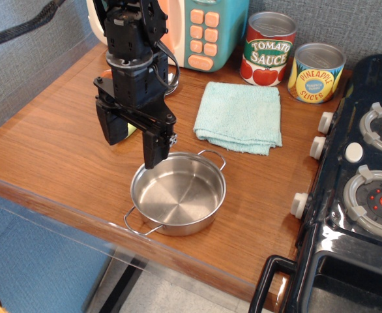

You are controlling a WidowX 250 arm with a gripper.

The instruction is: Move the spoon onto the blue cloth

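My gripper (133,151) hangs over the left middle of the wooden table, its jaws spread wide and pointing down. A small piece of pale yellow-green, the spoon (132,129), shows between the two black fingers at table level. The rest of the spoon is hidden behind the gripper, and I cannot tell whether the fingers touch it. The blue cloth (240,116) lies folded flat to the right of the gripper, in front of the cans, with nothing on it.
A steel pan (178,192) with two handles sits just in front of and to the right of the gripper. A tomato sauce can (268,49) and a pineapple can (315,73) stand behind the cloth. A toy stove (360,176) fills the right side. A teal toy appliance (207,32) stands at the back.
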